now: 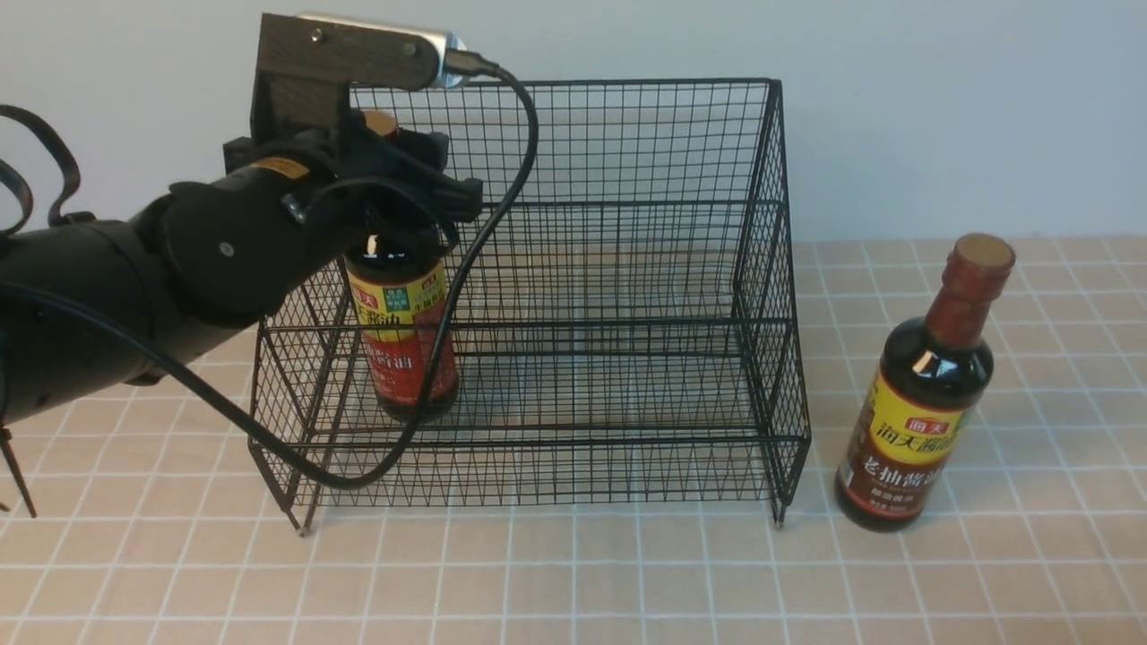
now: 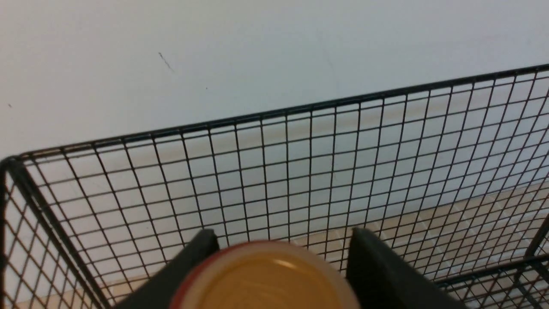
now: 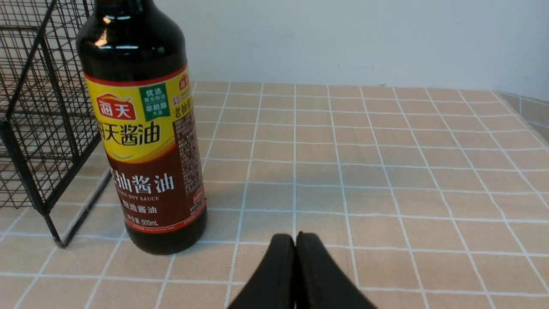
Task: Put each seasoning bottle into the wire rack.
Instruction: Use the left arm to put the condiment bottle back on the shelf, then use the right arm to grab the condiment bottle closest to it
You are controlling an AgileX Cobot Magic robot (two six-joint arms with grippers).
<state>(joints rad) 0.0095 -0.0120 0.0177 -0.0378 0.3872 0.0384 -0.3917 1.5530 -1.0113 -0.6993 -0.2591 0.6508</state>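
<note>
**Q:** What is shown, and where?
**A:** Red-label bottle (image 1: 401,349) inside the rack (image 1: 681,143), at the left end of its low tier; left gripper (image 2: 283,240) astride the neck, fingers (image 2: 377,274) flanking the cap (image 2: 266,279) (whether they press or stand clear cannot be told); brown-label bottle (image 1: 914,421) on the table (image 1: 573,573), just outside the rack's right side; right gripper (image 3: 295,238) closed and empty, near that bottle.

**Q:** Orientation?
**A:** Both bottles upright; long axis vertical; caps up; labels toward the rack's front.

**Q:** Likely failures?
**A:** A finger catching the cap on withdrawal could tip the red-label bottle against the rack's left mesh; the cable (image 1: 534,134) draped across the rack's front could snag a wire; the right gripper, unless opened first, would push the brown-label bottle over.
</note>
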